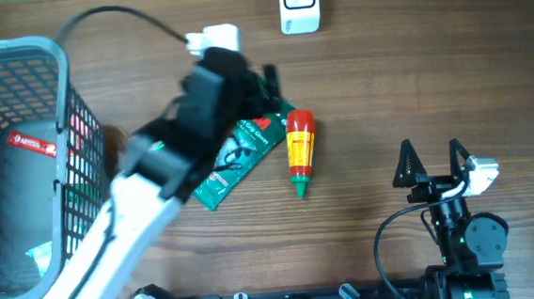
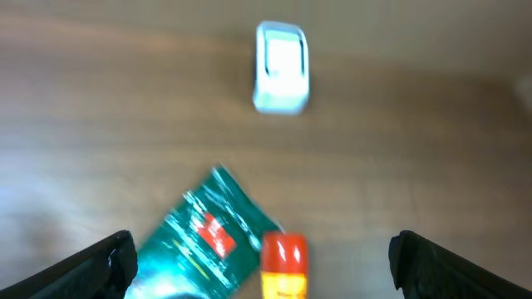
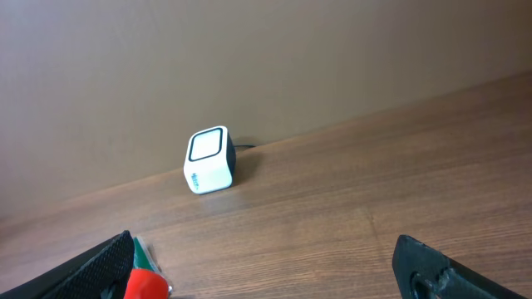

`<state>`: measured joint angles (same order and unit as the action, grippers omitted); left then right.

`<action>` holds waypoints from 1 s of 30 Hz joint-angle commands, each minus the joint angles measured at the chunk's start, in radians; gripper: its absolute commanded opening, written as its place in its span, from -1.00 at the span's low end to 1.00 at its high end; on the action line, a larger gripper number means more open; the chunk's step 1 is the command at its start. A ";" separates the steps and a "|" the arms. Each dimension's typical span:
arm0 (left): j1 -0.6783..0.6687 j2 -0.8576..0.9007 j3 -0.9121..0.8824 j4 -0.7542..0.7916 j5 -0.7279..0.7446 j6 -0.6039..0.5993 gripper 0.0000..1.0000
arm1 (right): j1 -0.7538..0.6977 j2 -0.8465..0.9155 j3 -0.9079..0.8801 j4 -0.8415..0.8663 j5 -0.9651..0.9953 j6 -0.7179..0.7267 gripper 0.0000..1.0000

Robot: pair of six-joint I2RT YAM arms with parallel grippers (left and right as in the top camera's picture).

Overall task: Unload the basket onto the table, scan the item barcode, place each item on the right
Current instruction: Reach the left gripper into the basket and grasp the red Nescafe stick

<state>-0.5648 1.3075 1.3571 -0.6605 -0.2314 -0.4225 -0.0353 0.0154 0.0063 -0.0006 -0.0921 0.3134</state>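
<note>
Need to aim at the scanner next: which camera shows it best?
Right wrist: the scanner is sharp and whole, its window visible. Left wrist shows the scanner whole but blurred; overhead catches it small at the frame's top edge.

A: What sort of place is this?
B: A mock shop checkout on a robot test bench. A white barcode scanner [image 1: 298,6] stands on the wooden table [image 1: 449,52], a grey shopping basket [image 1: 6,50] holds packaged goods, and a white robot arm [image 1: 130,216] reaches across the table — plain brown wall [image 3: 249,50] behind.
</note>
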 commanded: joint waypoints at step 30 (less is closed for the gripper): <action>1.103 0.207 0.113 -0.294 0.122 -0.289 0.95 | 0.006 -0.011 -0.001 0.003 0.015 0.004 0.99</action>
<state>0.5037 1.4139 1.4620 -0.9432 -0.1402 -0.6624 -0.0353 0.0154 0.0063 -0.0006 -0.0921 0.3134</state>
